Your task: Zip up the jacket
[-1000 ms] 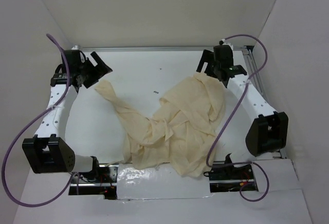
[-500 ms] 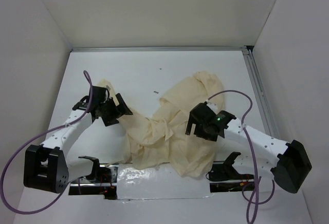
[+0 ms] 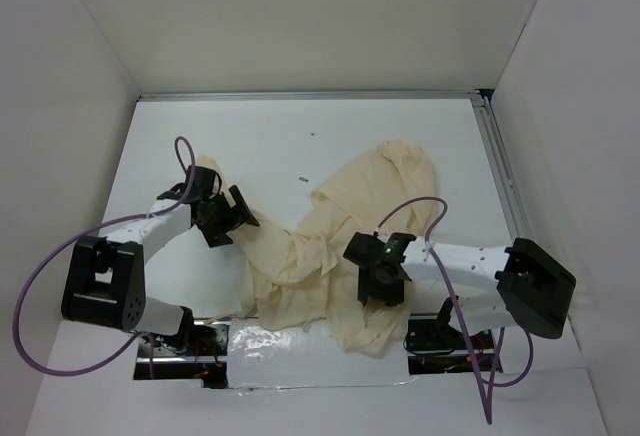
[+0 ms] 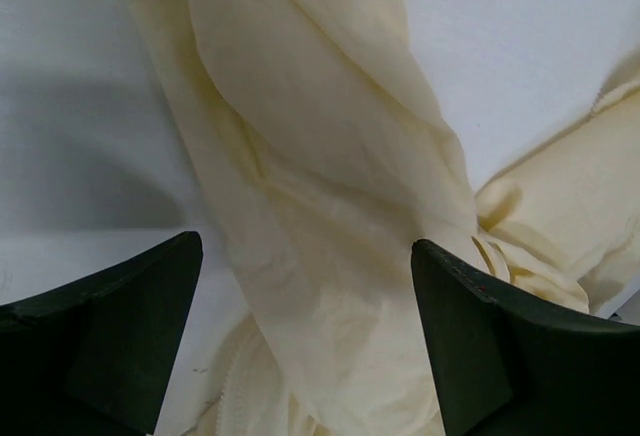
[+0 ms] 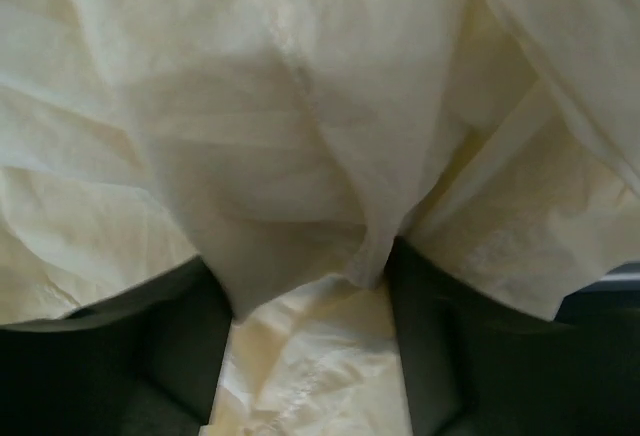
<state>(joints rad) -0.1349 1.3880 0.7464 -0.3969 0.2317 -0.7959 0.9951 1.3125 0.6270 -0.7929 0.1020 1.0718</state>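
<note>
the jacket (image 3: 340, 246) is seen lying crumpled and twisted on the worktop (image 3: 280, 146), with one sleeve (image 4: 320, 156) trailing out from its left side. the left gripper (image 3: 228, 218) is held low over that sleeve, its jaws spread wide with the cloth running between them but not clamped. the right gripper (image 3: 372, 281) is pressed down into the near-right part of the jacket; in its wrist view the jaws are spread, and a hanging fold is gathered in the gap between them rather than pinched.

no zip slider and no open front edge can be made out anywhere on the jacket, and that is judged to be the main risk. if the jaws are closed where they now sit, only a sleeve and a loose fold would be taken, so the jacket would likely be dragged into a tighter bundle and the zip buried deeper. a pull on the sleeve could tighten the twist at the jacket's middle. several layers could be caught at once at the jacket's near-right part, so the front panels could not be parted. the hem at the jacket's near edge could also be drawn off the worktop.
</note>
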